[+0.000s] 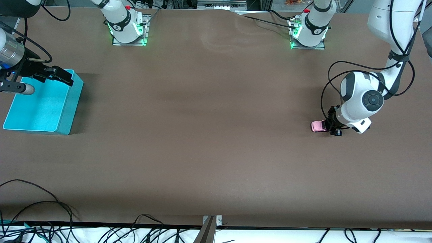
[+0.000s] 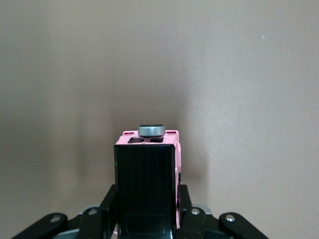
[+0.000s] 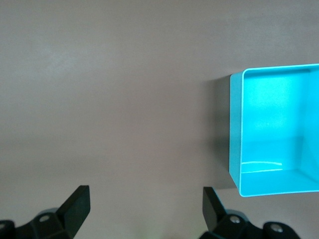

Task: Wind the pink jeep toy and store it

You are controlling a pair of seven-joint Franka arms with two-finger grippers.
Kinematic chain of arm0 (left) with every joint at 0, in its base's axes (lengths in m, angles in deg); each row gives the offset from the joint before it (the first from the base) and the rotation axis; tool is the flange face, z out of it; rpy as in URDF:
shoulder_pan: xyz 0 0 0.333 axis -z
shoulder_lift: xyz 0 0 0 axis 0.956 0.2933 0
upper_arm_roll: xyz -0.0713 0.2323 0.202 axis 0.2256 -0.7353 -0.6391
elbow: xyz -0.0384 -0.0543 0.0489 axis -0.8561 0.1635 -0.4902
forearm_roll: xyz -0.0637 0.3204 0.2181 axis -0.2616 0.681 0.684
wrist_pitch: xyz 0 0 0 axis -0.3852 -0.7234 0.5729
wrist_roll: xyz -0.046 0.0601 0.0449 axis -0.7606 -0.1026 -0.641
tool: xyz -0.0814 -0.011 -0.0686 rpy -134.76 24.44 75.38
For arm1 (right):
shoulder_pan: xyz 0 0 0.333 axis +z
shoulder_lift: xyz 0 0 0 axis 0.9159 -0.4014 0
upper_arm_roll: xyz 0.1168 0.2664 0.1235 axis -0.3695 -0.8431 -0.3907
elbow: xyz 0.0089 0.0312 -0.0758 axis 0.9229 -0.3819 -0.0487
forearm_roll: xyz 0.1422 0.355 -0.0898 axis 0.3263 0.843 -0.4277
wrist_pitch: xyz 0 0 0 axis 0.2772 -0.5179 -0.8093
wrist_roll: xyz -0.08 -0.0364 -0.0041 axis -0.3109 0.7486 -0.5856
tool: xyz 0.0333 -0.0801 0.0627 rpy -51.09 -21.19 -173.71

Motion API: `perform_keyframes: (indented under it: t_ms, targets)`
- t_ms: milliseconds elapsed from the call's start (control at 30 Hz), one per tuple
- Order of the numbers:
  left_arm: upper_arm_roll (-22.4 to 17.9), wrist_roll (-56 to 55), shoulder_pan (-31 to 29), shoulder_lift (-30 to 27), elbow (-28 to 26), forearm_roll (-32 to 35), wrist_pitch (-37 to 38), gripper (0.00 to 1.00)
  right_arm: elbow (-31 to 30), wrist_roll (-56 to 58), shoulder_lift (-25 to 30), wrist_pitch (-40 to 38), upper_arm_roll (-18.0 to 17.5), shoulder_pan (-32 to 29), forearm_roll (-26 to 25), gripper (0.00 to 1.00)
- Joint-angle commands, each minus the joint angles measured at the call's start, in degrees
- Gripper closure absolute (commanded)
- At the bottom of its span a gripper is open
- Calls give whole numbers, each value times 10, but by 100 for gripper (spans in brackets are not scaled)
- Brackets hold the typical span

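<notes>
Left end effector (image 1: 332,127) clenched on one pink jeep toy (image 1: 318,126): light pink body, black roof, resting on the bench (image 1: 209,135) toward the left arm's end. Right end effector (image 1: 55,75) released, fingers spread, over the bench beside one turquoise bin (image 1: 72,111).

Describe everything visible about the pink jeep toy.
The pink jeep toy is a tiny boxy car with a light pink, plastic-looking body, a black roof panel and a grey-rimmed spare wheel at one end. It sits upright on the brown table at the left arm's end. The left tool is shut on it, its fingers pressing both sides. Its own wheels are hidden.
</notes>
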Motion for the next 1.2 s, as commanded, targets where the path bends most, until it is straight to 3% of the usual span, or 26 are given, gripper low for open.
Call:
perform_keyframes:
  t_ms: [0, 167, 633, 733, 1167]
  targets:
    - [4, -7, -34, 27, 2, 52, -32, 97, 11, 7, -3, -7, -3, -3, 0, 0]
    - [24, -8, -78, 34, 6, 79, -37, 97, 11, 7, -3, -7, -2, -3, 0, 0]
    - [24, 60, -144, 48, 12, 80, -69, 97, 11, 7, -4, -7, -2, -3, 0, 0]
    - [24, 67, -164, 60, 20, 106, -72, 97, 11, 7, -3, -8, -2, -3, 0, 0]
    - [22, 127, -188, 83, 40, 130, -72, 96, 11, 7, -4, -9, -2, -3, 0, 0]
